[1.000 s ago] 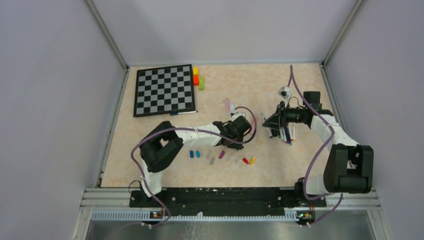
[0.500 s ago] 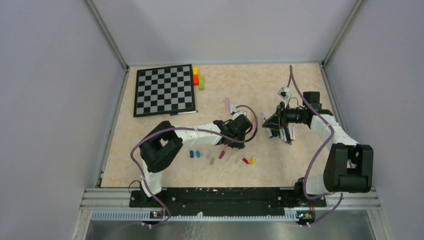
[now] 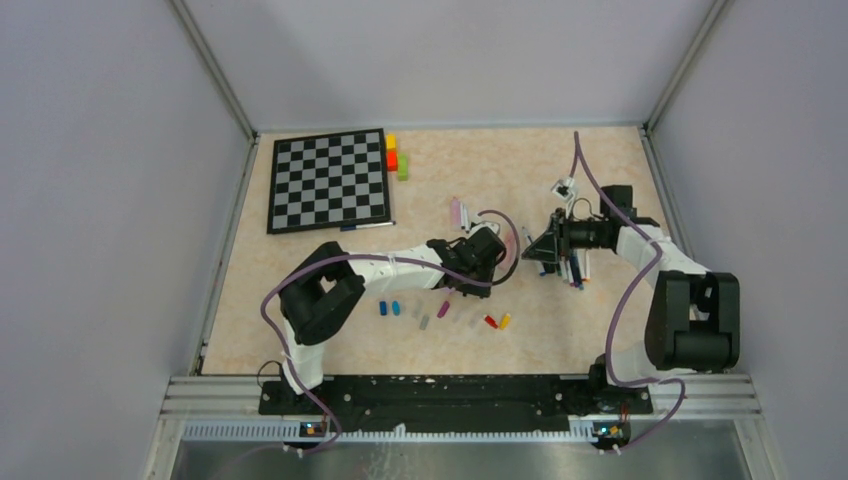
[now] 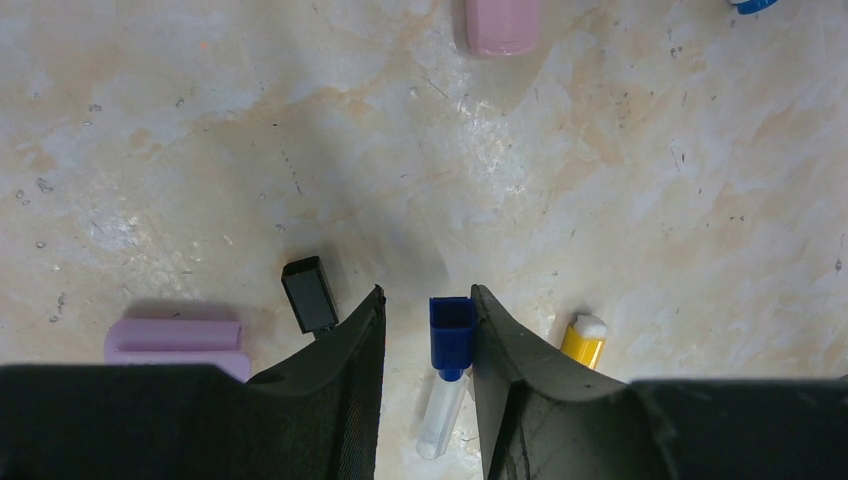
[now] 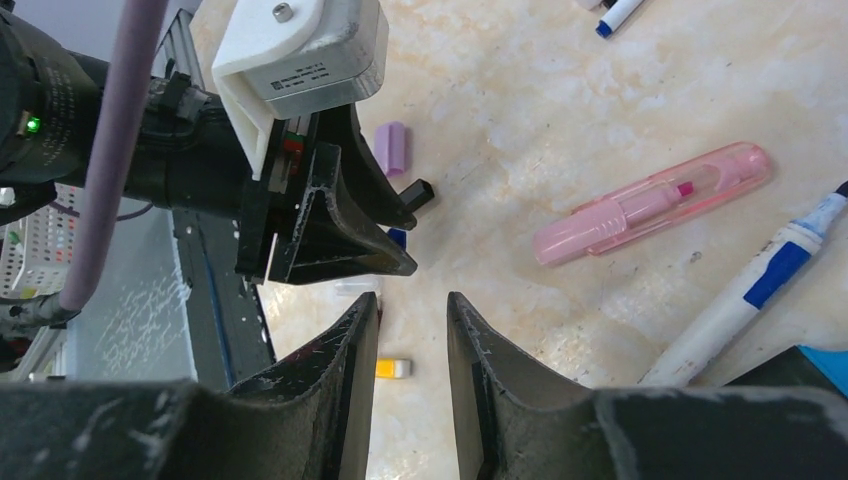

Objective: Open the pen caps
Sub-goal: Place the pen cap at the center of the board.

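Seen from above, a marbled beige table (image 3: 480,160) holds a chessboard (image 3: 328,180) at the far left, with coloured blocks (image 3: 393,157) just beside its right edge. Toward the near edge lies a loose row of pen caps (image 3: 443,310) — blue at the left, then grey and magenta, with red and yellow at the right. The left arm reaches across to the table's middle. Its wrist camera shows the left gripper (image 4: 428,296) released, jaws apart, low over the surface. In that view a lilac cap (image 4: 178,338) and a black cap (image 4: 310,293) lie just outside one finger. A blue pen cap (image 4: 452,330), next to a clear cap, lies in the gap close against the other finger, with open space on its free side, so it is not pinched. A yellow cap (image 4: 583,340) lies just past that finger. A pink highlighter (image 5: 650,205) rests on the table nearby. The right gripper (image 5: 411,298) faces the left one, its jaws apart with only a yellow cap on the table seen between them — grasping nothing. The pens (image 3: 572,268) lie bunched together under the right arm.
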